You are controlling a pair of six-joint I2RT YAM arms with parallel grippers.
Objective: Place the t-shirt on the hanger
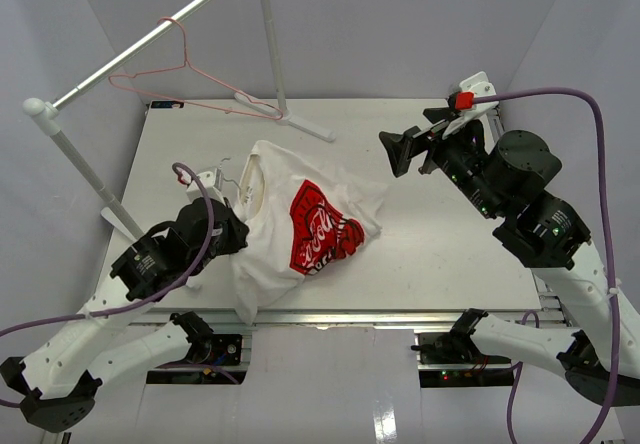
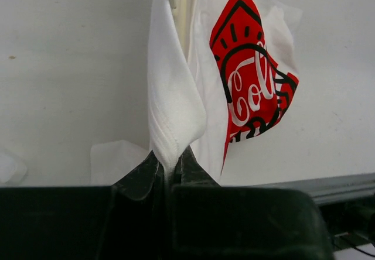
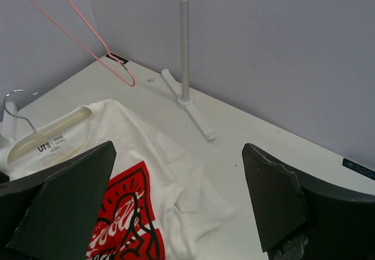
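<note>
White hemmed cloth sits pinched in the left gripper point(image 2: 170, 165), its black jaws narrowed tight onto a fold of the t-shirt point(image 2: 176, 96). In the top view the left arm lies low at lower left, elbow bent, the left gripper point(image 1: 235, 229) pressed against the shirt's edge. From there the t-shirt point(image 1: 300, 224) spreads crumpled across the middle of the table point(image 1: 450, 254), soft and rumpled, with the red logo patch point(image 1: 320, 226) facing up, white script curling over black lines.

Up at the collar, the hanger point(image 3: 53, 134) shows as a thick, pale beige bar tucked inside the neckline, its small metal hook point(image 3: 14, 105) poking out.

Over to the right arm: raised and folded at upper right, the right gripper point(image 1: 405, 149) hangs above the table with its jaws spread wide, nothing between them. Its wrist view shows two broad dark fingers point(image 3: 70, 195) framing the shirt.

At upper left, a thin pink wire hanger point(image 1: 185, 84) dangles from a slanted grey rail point(image 1: 150, 36).
</note>
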